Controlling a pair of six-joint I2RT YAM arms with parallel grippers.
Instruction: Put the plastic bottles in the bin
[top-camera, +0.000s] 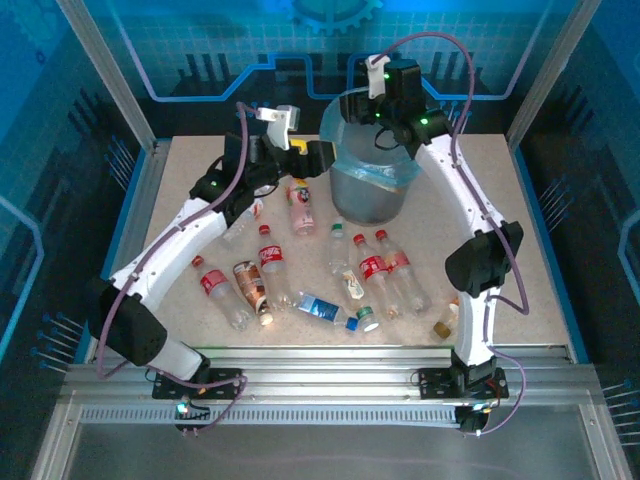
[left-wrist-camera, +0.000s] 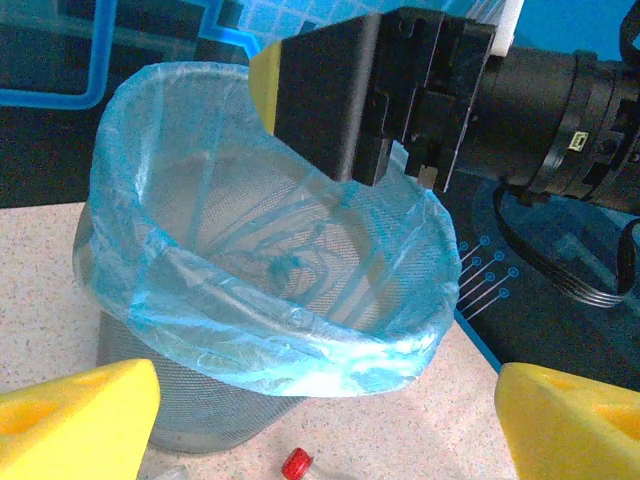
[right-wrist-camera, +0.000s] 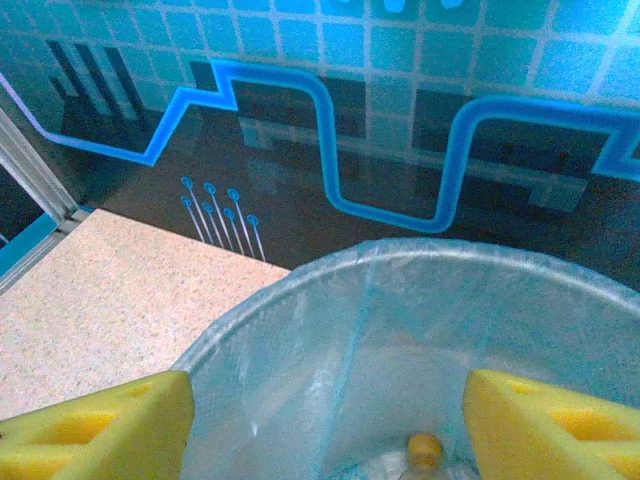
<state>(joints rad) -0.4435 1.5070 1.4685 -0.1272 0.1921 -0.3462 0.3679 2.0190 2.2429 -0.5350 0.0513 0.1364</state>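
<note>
The bin (top-camera: 368, 190) stands at the back middle of the table, grey mesh lined with a light-blue bag (left-wrist-camera: 300, 340). My right gripper (top-camera: 368, 112) hangs over its mouth, open (right-wrist-camera: 325, 425), with nothing between the yellow fingers (right-wrist-camera: 100, 430). Below it, inside the bin, lies a bottle with a yellowish cap (right-wrist-camera: 424, 450). My left gripper (top-camera: 308, 150) is just left of the bin, open (left-wrist-camera: 325, 415) and empty, facing the bin's side. Several plastic bottles lie in front of the bin: a pink-labelled one (top-camera: 300, 207), a red-labelled one (top-camera: 270, 255) and a blue-labelled one (top-camera: 325, 310).
More bottles lie at the right front (top-camera: 400, 275) and left front (top-camera: 222, 292), and a small brown one (top-camera: 447, 322) sits by the right arm's base. A red-capped bottle (left-wrist-camera: 297, 463) lies on the table in front of the bin. Blue panel walls close the back.
</note>
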